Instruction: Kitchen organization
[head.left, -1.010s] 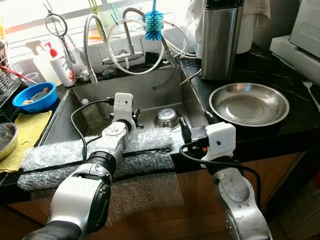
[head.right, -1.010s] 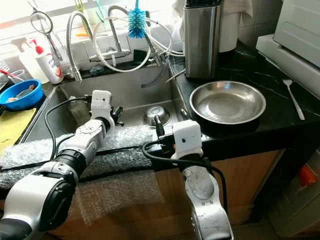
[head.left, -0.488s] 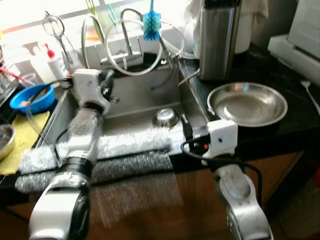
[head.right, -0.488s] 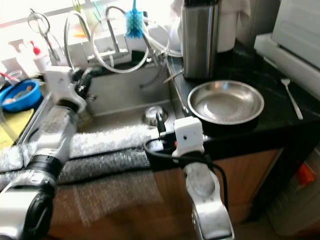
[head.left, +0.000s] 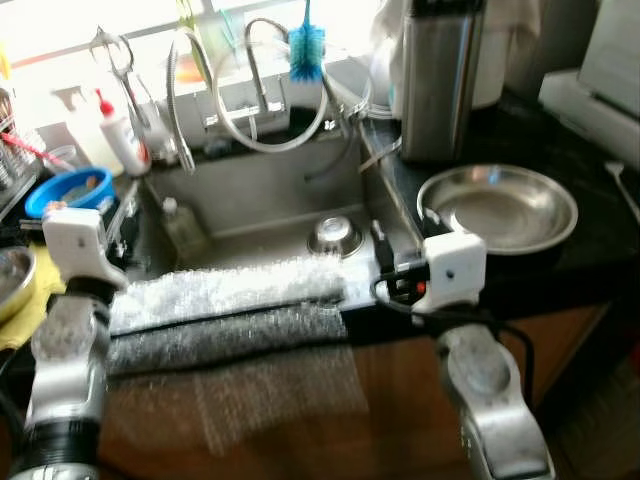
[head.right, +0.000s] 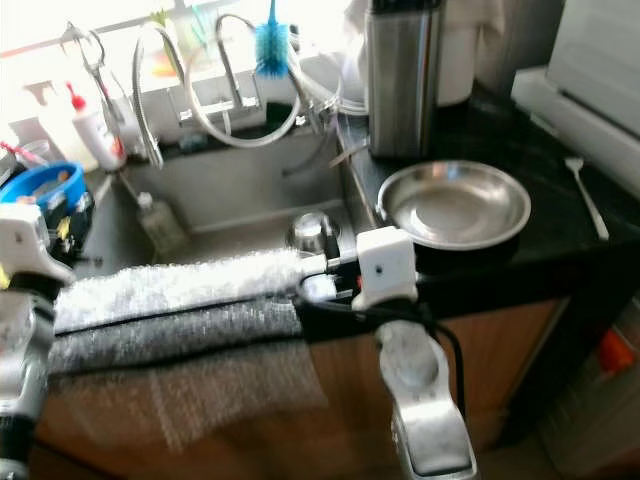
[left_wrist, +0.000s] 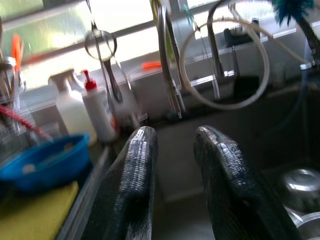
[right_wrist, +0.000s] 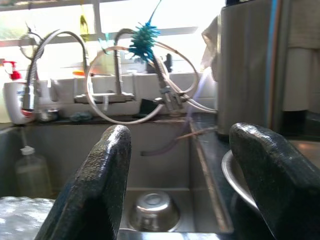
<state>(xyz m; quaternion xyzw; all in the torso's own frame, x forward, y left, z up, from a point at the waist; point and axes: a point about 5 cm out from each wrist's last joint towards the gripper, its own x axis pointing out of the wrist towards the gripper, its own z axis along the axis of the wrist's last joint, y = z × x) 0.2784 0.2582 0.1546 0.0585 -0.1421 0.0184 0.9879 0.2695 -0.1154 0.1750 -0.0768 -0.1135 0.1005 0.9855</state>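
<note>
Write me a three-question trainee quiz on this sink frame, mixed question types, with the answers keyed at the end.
1. True or false: the small steel bowl sits upside down inside the sink.
2. What lies on the black counter right of the sink? A) a blue bowl B) a wide steel pan C) a yellow cloth
3. Fill in: the right gripper has its fingers ___, with nothing between them.

Key: 1 true. 2 B, the wide steel pan sits in front of the tall steel canister. 3 open; the left gripper, off by the blue bowl, is also open.
</note>
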